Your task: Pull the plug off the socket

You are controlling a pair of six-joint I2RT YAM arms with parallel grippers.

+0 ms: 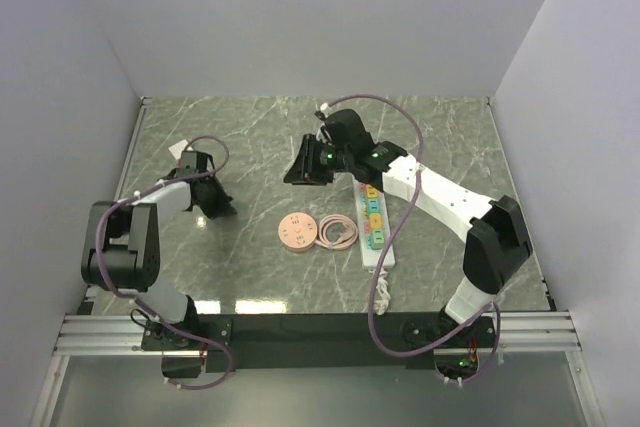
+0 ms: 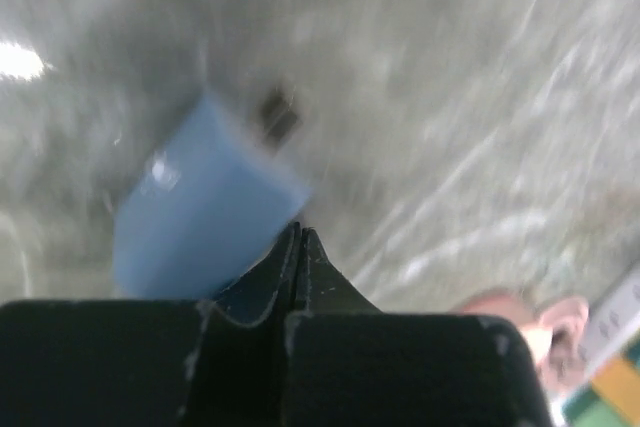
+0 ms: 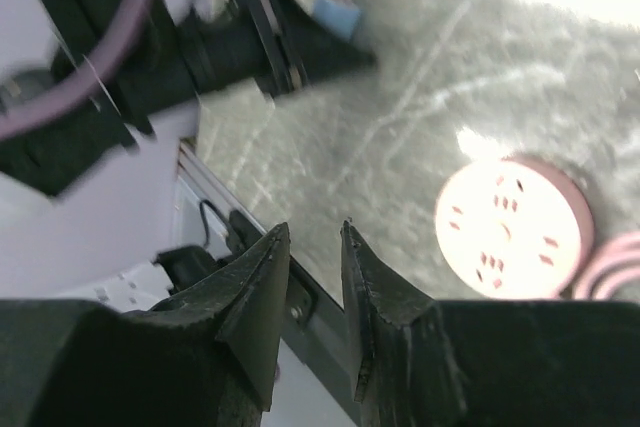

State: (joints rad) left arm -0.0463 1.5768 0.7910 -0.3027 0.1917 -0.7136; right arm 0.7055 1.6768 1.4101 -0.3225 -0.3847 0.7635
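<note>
The pull looked done. The blue plug (image 2: 200,212) was over at the left side of the table (image 1: 250,137), a dark prong bare, well apart from the socket (image 1: 375,225), which lay right of centre, partly under the right arm. No plug showed in the outlets that could be seen, though the far end was hidden. The left pincer (image 2: 300,243) was closed tight with nothing visible between its jaws. The plug sat just beside its tips, and blur hid whether they touched. The right pincer (image 3: 312,237) stood slightly parted and empty, above the table. A pink round disc (image 1: 297,232) with a coiled cord (image 1: 335,232) lay near the socket. No containers were in view, so little seemed left to do.
</note>
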